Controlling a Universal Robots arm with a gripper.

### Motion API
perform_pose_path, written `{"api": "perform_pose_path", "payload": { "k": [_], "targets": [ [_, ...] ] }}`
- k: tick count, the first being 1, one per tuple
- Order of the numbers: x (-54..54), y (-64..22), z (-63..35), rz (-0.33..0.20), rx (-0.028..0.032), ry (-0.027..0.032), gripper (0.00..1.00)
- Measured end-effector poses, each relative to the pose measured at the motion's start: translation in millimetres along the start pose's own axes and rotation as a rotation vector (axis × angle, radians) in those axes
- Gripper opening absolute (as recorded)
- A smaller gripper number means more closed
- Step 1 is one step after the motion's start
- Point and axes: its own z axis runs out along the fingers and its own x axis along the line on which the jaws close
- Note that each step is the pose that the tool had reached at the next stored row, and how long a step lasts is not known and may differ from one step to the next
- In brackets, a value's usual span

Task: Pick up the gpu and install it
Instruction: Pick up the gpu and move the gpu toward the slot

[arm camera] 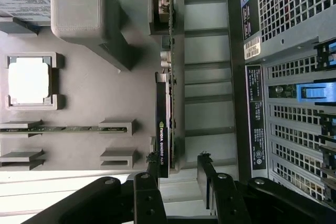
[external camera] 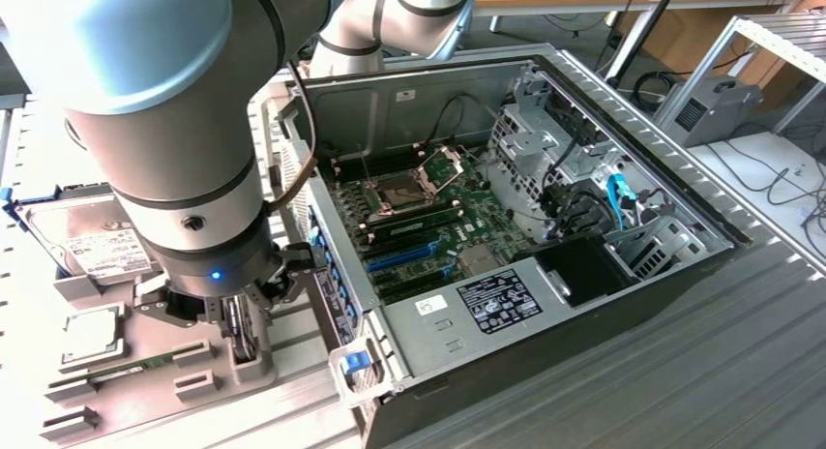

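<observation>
Pickup is the step in hand, and the install has not begun. The gripper (arm camera: 178, 162) hangs directly over the grey parts holder (arm camera: 89, 93) with its jaws spread wide and nothing clamped between them. The two black fingers (arm camera: 151, 169) straddle one end of the gpu (arm camera: 164, 124). One finger is just beside the card's black fan side and the other is apart from its opposite face. Whether the nearer finger is touching the card I cannot tell.

The gpu stands on edge in a slot at the holder's rim, on the side nearest the computer case (external camera: 516, 226). Its silver bracket end points away from the fingers.

To my eye, a sound grip calls for the jaws to stay square to the card's two faces and to sit deep enough to catch the board rather than the fan shroud. The lift then needs to be straight up out of the slot so the card does not bind.

Elsewhere on the holder lie a memory stick (arm camera: 63, 128) and a processor chip (arm camera: 29, 80), with a hard drive (external camera: 97, 241) at its far end. The case lies open just beside the holder, on the exterior view's right, and its blue slots (external camera: 400, 257) are bare.
</observation>
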Motion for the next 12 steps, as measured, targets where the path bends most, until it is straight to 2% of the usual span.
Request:
{"api": "perform_pose_path", "payload": {
  "k": [12],
  "targets": [
    [5.2,23.6,3.8,0.000,0.0000,0.0000,0.42]
  ]
}}
